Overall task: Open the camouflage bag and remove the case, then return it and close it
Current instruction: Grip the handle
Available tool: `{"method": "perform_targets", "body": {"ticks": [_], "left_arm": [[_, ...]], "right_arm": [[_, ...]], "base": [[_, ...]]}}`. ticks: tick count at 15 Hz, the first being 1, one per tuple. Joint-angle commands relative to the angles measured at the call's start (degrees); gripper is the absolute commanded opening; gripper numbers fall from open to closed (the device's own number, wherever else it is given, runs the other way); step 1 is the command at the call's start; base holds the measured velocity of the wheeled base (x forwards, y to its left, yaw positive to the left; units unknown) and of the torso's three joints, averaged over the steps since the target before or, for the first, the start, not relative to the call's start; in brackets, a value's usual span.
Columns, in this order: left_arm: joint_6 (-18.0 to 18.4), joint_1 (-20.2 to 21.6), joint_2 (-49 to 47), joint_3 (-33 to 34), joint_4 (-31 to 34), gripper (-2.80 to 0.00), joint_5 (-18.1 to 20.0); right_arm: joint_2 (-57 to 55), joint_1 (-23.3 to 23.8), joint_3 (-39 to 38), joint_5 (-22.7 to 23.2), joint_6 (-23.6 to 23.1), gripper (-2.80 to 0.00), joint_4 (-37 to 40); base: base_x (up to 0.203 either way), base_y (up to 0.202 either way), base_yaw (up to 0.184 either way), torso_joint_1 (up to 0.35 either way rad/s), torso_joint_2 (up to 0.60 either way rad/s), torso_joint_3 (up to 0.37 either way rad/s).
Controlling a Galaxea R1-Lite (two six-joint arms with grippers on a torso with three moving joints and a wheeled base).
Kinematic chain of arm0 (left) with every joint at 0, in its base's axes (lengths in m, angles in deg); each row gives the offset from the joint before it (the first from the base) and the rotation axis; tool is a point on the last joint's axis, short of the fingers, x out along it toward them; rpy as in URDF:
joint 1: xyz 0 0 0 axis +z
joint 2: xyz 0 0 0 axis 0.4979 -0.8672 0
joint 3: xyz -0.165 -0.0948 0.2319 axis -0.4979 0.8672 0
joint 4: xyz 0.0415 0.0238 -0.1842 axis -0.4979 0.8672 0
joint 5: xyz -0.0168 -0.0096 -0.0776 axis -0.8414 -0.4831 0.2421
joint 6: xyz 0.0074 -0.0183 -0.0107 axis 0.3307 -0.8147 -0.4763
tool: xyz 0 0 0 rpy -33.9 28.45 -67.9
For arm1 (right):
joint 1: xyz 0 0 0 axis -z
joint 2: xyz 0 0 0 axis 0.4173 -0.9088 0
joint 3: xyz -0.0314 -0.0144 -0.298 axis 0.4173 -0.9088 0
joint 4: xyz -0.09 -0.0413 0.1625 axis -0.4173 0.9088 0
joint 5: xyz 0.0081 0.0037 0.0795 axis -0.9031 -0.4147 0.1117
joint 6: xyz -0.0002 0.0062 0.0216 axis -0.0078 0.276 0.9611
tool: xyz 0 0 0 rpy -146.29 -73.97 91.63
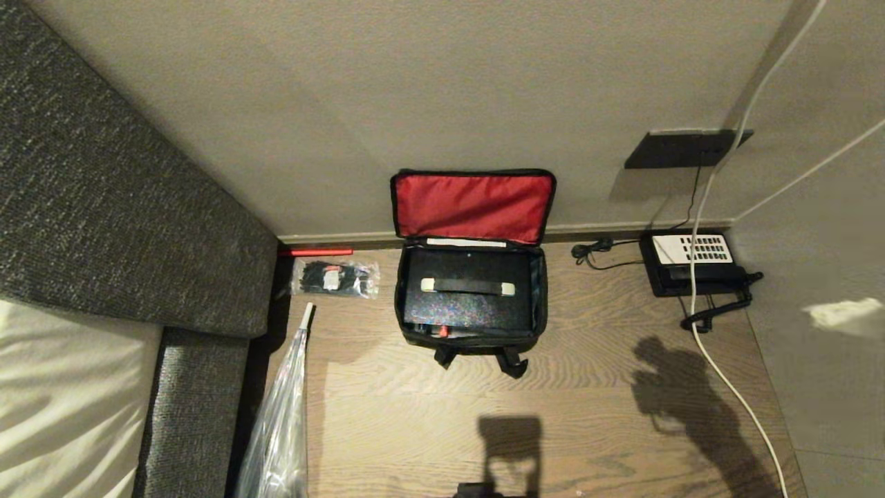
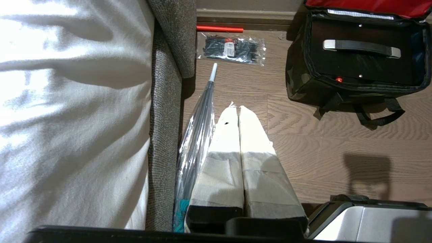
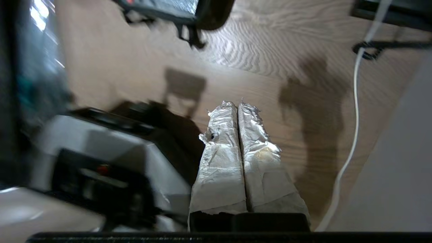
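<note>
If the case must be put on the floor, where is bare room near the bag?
Bare wood lies in front of the camouflage bag, before its straps, and between the bag and the telephone. Left of the bag it is crowded: the packet of black ties and the plastic-wrapped umbrella.

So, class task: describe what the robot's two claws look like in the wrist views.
Left claw: two long tapered fingers wrapped in smooth white and grey tape, on a black base. Right claw: the same shape, but its wrapping is crinkled, silvery and slightly stained, also on a black base.
</note>
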Motion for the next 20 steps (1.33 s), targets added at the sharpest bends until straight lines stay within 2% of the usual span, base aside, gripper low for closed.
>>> {"method": "perform_targets", "body": {"ticks": [1, 3, 5, 7, 8, 10, 11, 13, 15, 17, 18, 20], "left_arm": [[0.0, 0.0, 0.1, 0.2, 0.0, -2.8, -0.1], [0.0, 0.0, 0.1, 0.2, 0.0, -2.8, 0.0], [0.0, 0.0, 0.1, 0.2, 0.0, -2.8, 0.0], [0.0, 0.0, 0.1, 0.2, 0.0, -2.8, 0.0], [0.0, 0.0, 0.1, 0.2, 0.0, -2.8, 0.0], [0.0, 0.0, 0.1, 0.2, 0.0, -2.8, 0.0], [0.0, 0.0, 0.1, 0.2, 0.0, -2.8, 0.0], [0.0, 0.0, 0.1, 0.2, 0.0, -2.8, 0.0], [0.0, 0.0, 0.1, 0.2, 0.0, -2.8, 0.0], [0.0, 0.0, 0.1, 0.2, 0.0, -2.8, 0.0], [0.0, 0.0, 0.0, 0.2, 0.0, -2.8, 0.0], [0.0, 0.0, 0.1, 0.2, 0.0, -2.8, 0.0]], "right_arm": [[-26.3, -6.6, 8.8, -6.6, -0.9, -2.8, -5.3], [-38.7, -14.5, 16.5, -17.1, -0.8, -2.8, -15.5], [-47.6, -23.1, 20.3, -25.2, -0.6, -2.8, -31.8], [-52.3, -29.6, 19.2, -29.2, -2.1, -2.8, -43.2], [-53.0, -30.8, 16.7, -29.7, -3.8, -2.8, -46.8], [-53.8, -31.5, 12.6, -29.8, -10.5, -2.8, -52.3], [-55.1, -31.7, 12.2, -30.4, -12.3, 0.0, -53.3], [-55.7, -32.0, 11.8, -31.2, -13.6, 0.0, -53.6], [-58.5, -32.1, 9.9, -32.9, -17.4, 0.0, -55.0], [-61.6, -32.6, 9.1, -34.2, -19.8, 0.0, -59.6], [-63.3, -32.7, 8.4, -35.4, -24.0, 0.0, -62.9], [-66.0, -32.7, 7.0, -36.4, -28.8, 0.0, -70.4]], "base": [[0.0, 0.0, 0.0, 0.0, 0.0, 0.0], [0.0, 0.0, 0.0, 0.0, 0.0, 0.0], [0.0, 0.0, 0.0, 0.0, 0.0, 0.0], [0.0, 0.0, 0.0, 0.0, 0.0, 0.0], [0.0, 0.0, 0.0, 0.0, 0.0, 0.0], [0.0, 0.0, 0.0, 0.0, 0.0, 0.0], [0.0, 0.0, 0.0, 0.0, 0.0, 0.0], [0.0, 0.0, 0.0, 0.0, 0.0, 0.0], [0.0, 0.0, 0.0, 0.0, 0.0, 0.0], [0.0, 0.0, 0.0, 0.0, 0.0, 0.0], [0.0, 0.0, 0.0, 0.0, 0.0, 0.0], [0.0, 0.0, 0.0, 0.0, 0.0, 0.0]]}}
